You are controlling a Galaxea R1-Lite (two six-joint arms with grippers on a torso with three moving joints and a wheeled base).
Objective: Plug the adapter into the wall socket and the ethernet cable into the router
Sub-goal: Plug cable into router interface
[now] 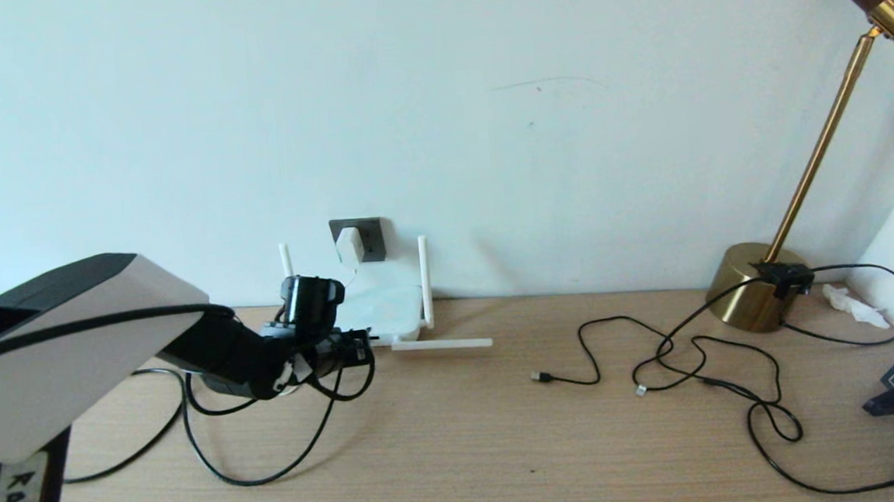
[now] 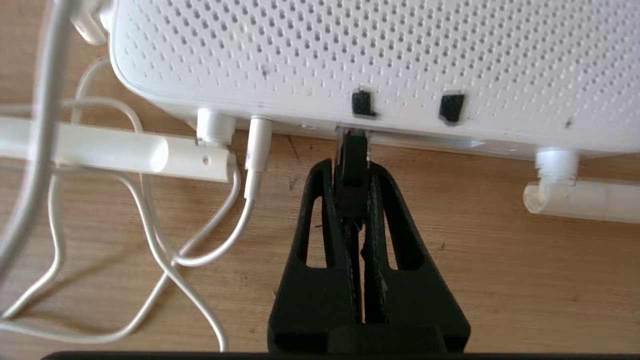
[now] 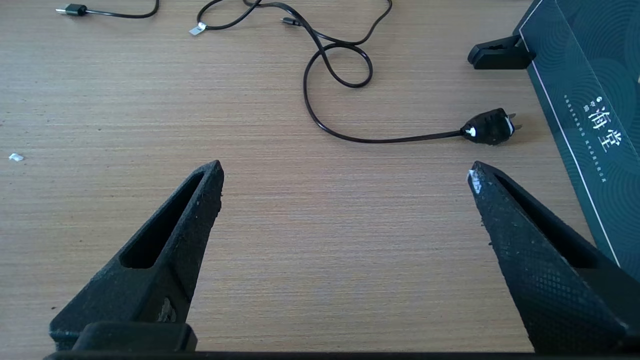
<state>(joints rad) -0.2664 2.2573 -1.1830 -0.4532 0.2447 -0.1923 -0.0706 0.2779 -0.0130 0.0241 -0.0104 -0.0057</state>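
Step in hand: the left claw is pressing the ethernet cable connector into a port on the router.
Left claw: it is gripping the black connector, jaws almost fully closed, tips just at the router's port edge.
Right claw: it is hanging fully open over bare tabletop, holding nothing, well apart from the router.
Adapter: it is sitting in the wall socket above the router; that step is judged done.
Next move: judged to call for a straight push until the connector is seating fully, then opening the claw and backing off without dragging the cable.
Count, antennas: four in all; two are standing upright and two are lying flat.
Count, claws: two.
Count, spare black plugs: one, by the dark box.
Count, lamps: one.
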